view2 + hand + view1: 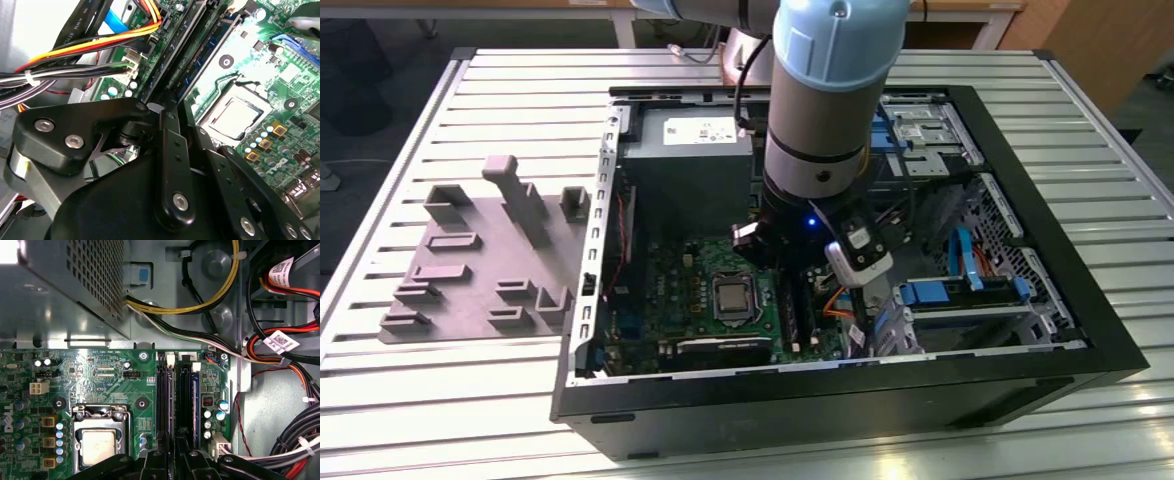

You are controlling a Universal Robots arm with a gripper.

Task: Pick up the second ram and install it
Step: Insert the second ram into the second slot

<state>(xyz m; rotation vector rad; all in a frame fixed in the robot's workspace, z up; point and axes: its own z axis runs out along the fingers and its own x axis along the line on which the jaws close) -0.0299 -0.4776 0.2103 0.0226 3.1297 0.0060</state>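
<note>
my black gripper (172, 460) stands over the green motherboard (100, 370). the slim dark blue-green ram stick (196, 405) sits upright in its slot, just beside my fingers (160, 465). i cannot tell if they grip it.

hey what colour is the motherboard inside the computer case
Green, with silver and black parts on it. The motherboard shows best in the first wrist view.
</note>
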